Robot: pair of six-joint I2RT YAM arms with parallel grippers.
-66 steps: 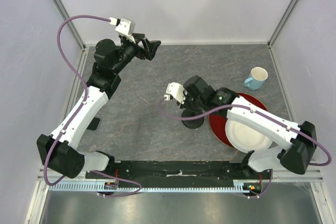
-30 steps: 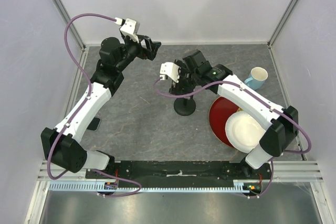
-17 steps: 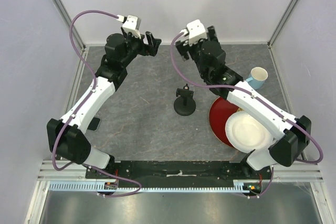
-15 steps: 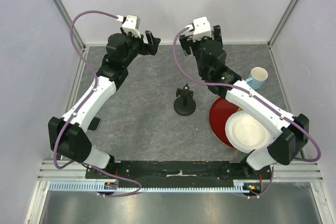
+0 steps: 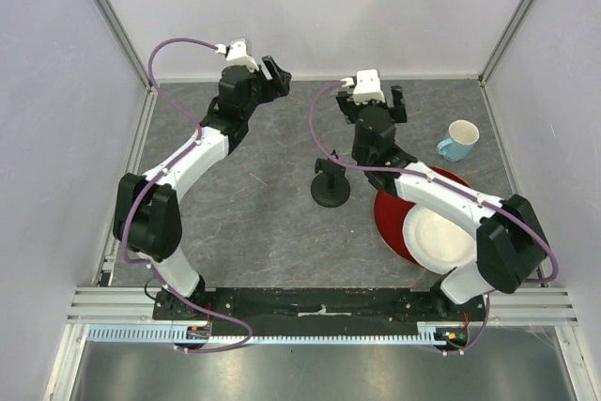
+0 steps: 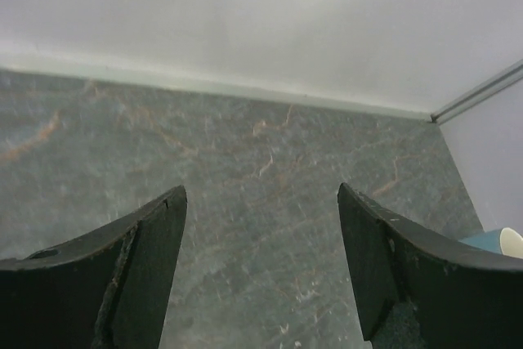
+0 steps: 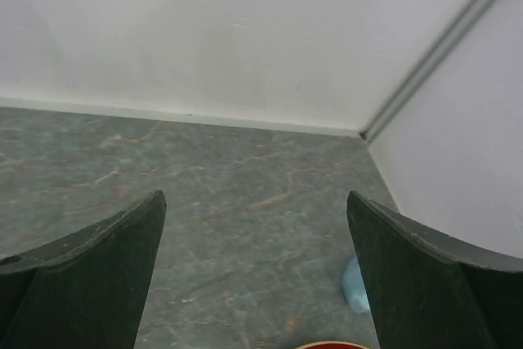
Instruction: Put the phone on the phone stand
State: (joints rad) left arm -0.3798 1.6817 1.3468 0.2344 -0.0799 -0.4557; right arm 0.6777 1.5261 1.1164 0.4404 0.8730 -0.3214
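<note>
My left gripper point(image 6: 260, 194) and right gripper point(image 7: 255, 198) gape empty, phone stand point(image 5: 331, 185) bare, phone unseen, so I judge step 1, finding and grasping it, is next.

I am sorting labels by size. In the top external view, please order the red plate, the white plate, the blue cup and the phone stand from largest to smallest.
1. red plate
2. white plate, lying on it
3. blue cup and phone stand: they look about alike, so they are not ranked.
</note>
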